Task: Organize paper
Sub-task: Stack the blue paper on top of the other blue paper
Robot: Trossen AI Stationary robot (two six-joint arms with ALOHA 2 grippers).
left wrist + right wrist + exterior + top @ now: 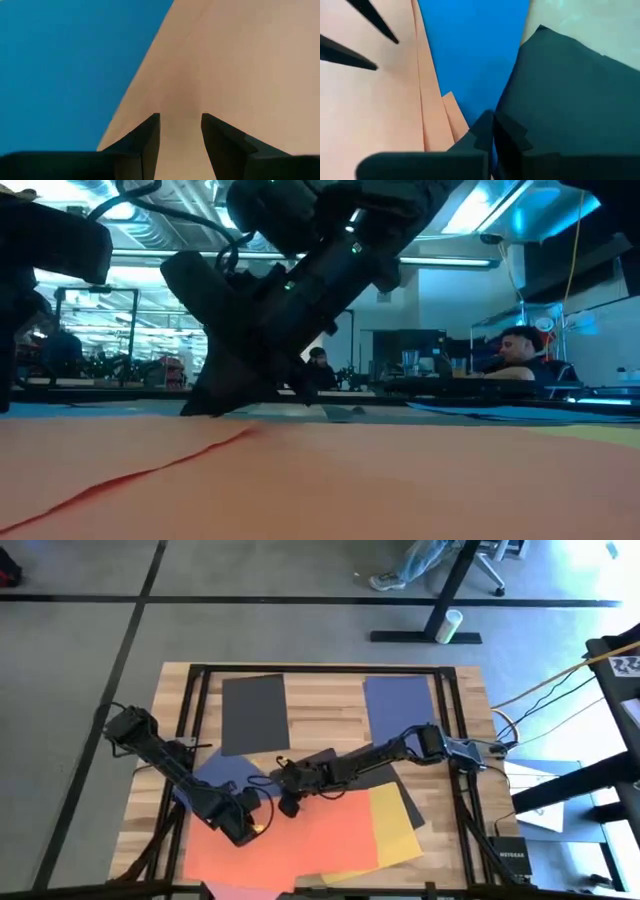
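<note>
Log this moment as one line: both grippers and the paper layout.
left gripper: open, over orange-red sheet | right gripper: shut, at edges of orange-red, navy and black sheets | black sheet and blue sheet: lying apart

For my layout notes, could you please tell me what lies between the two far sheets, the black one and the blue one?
In the high view, only bare wooden tabletop separates the black paper sheet from the blue paper sheet.

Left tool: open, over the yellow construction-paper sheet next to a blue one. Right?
Not quite. The left tool is open, but the sheet under it is the large orange-red construction-paper sheet, edging a navy blue construction-paper sheet. The left wrist view shows it.
</note>
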